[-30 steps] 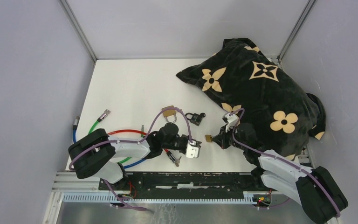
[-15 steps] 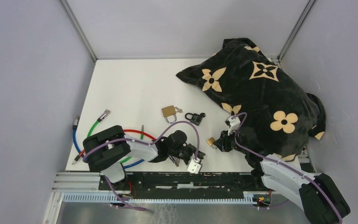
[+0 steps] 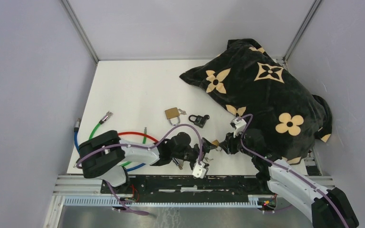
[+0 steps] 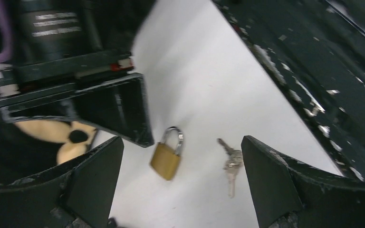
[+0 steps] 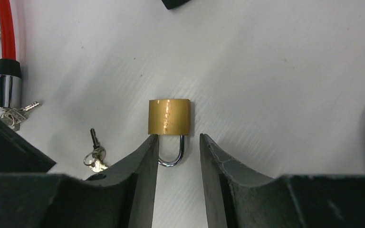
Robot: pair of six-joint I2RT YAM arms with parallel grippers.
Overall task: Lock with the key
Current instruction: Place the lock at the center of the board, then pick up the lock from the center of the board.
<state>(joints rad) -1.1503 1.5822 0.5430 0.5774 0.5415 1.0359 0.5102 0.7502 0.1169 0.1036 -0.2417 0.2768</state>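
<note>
Matte white tabletop (image 3: 123, 90), boxy brass padlock (image 5: 168, 116)

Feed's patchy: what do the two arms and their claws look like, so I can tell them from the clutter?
The left arm and right arm share one look: black joints, pale grey-white shells, a purple cable looping along each, and a small white box by the wrist. The left claw and right claw each have two broad, flat black fingers with scuffed edges.
</note>
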